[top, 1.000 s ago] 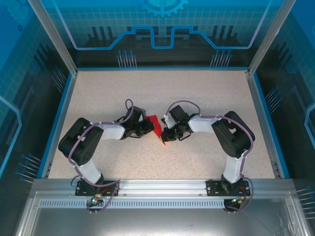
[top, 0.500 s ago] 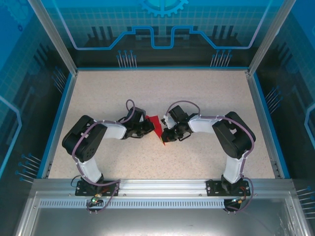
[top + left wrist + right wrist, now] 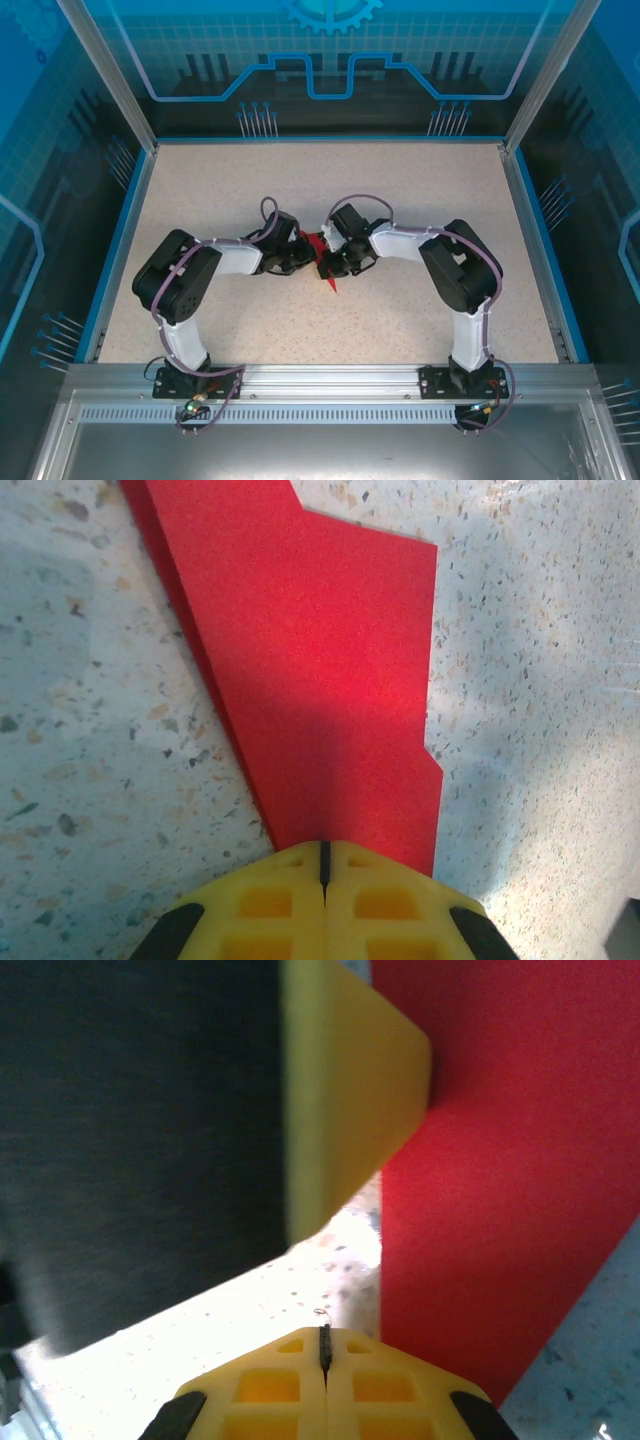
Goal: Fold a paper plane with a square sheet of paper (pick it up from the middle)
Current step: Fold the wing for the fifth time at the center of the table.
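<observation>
Creasing the paper (image 3: 320, 680) mid-frame with left gripper (image 3: 323, 870) and right gripper (image 3: 323, 1345) both closed, I'd press flat and slide slowly.

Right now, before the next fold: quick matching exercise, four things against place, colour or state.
Things:
1. left gripper
2. right gripper
3. red paper
4. table

Options:
a. speckled beige
b. lying between the two grippers
c. shut, on the paper's left
d. shut, on the paper's right

Pairs: 1-c, 2-d, 3-b, 4-a
</observation>
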Motion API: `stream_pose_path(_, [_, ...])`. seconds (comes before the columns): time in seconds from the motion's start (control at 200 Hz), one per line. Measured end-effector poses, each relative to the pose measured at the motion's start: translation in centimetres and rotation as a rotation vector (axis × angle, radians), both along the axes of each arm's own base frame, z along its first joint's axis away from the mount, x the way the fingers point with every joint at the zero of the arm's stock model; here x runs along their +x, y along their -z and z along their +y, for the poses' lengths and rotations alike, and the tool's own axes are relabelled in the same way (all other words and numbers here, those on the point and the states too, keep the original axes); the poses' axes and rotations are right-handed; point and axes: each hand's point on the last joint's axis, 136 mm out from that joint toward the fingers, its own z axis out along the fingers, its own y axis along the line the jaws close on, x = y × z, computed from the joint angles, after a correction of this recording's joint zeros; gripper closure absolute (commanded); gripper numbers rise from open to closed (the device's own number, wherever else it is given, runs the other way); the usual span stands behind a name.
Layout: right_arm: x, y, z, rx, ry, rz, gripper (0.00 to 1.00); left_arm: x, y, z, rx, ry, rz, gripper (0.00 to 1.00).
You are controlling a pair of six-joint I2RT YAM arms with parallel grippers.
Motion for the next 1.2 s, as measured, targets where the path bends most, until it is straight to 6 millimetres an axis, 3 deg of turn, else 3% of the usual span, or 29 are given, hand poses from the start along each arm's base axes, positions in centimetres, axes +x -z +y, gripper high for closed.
stream_pose_path(0.36, [0.2,0.1,0.1,0.018,0.002,-0.012,1.00,0.2,0.0,0.1,0.024,-0.005,0.013,1.00])
stream_pose_path(0.89, [2.4,-0.5,0.4,0.060,0.027,-0.098,1.00,0.3,0.1,0.0,0.034,-0.005,0.028,1.00])
stream_pose_path(1.2, [1.4,0.2,-0.8,0.108,0.030,-0.145,1.00,0.3,0.2,0.0,0.059,0.004,0.045,1.00])
